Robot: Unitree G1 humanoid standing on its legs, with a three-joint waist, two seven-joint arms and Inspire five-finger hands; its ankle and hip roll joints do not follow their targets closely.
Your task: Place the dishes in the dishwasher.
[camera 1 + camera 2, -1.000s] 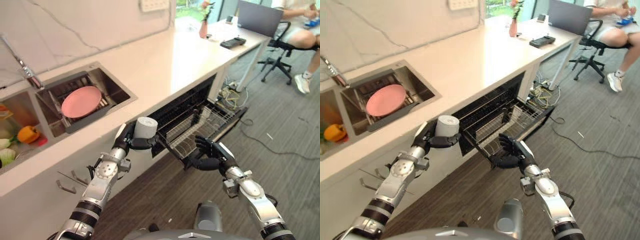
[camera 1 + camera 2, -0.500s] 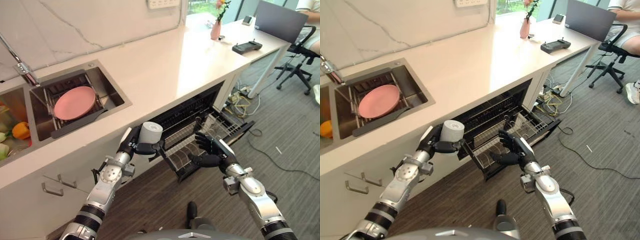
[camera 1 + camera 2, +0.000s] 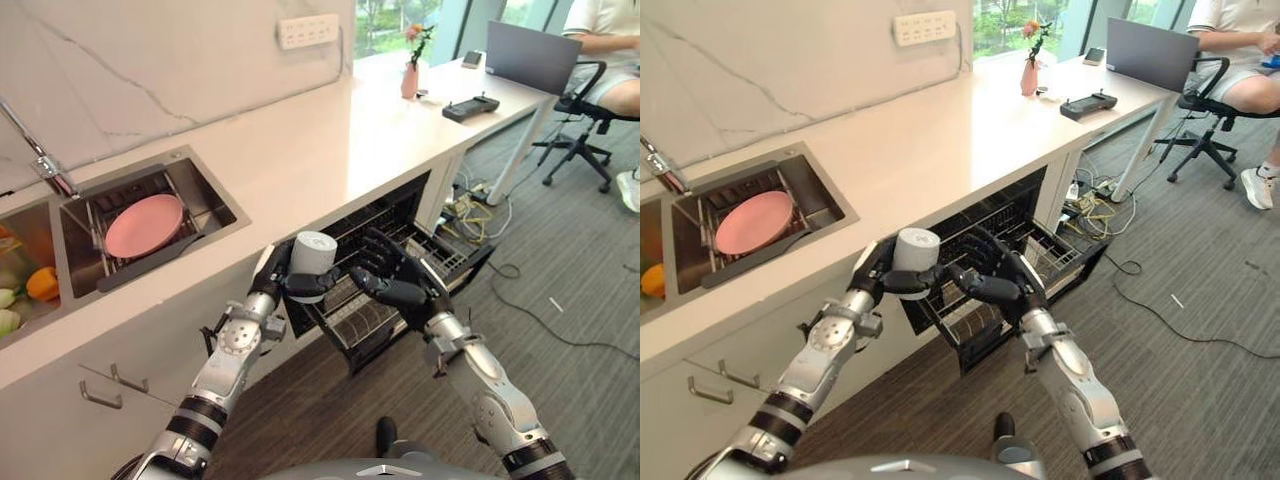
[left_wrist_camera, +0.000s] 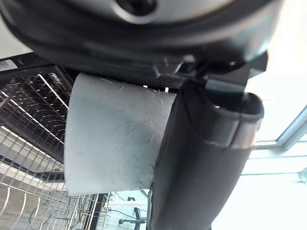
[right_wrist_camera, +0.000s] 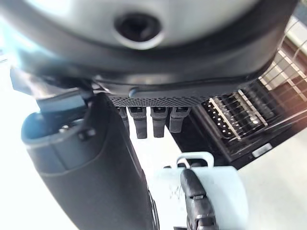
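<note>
A pink plate (image 3: 144,211) lies tilted in the sink (image 3: 215,184) rack at the left of the desk (image 3: 330,130). The left hand (image 3: 278,279) curls round a pale grey cup (image 3: 312,259), held upside down with its long axis vertical, above the front of the pulled-out dishwasher rack (image 3: 392,283). A small grey print shows on the cup's top face. Just beside it, the right hand (image 3: 392,281) reaches toward the cup with fingers spread.

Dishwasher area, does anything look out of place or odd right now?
Nothing is spilled or damaged. The left hand holds a pale cup upside down above the pulled-out dishwasher rack, with the open right hand beside it. A pink plate sits in the sink.
</note>
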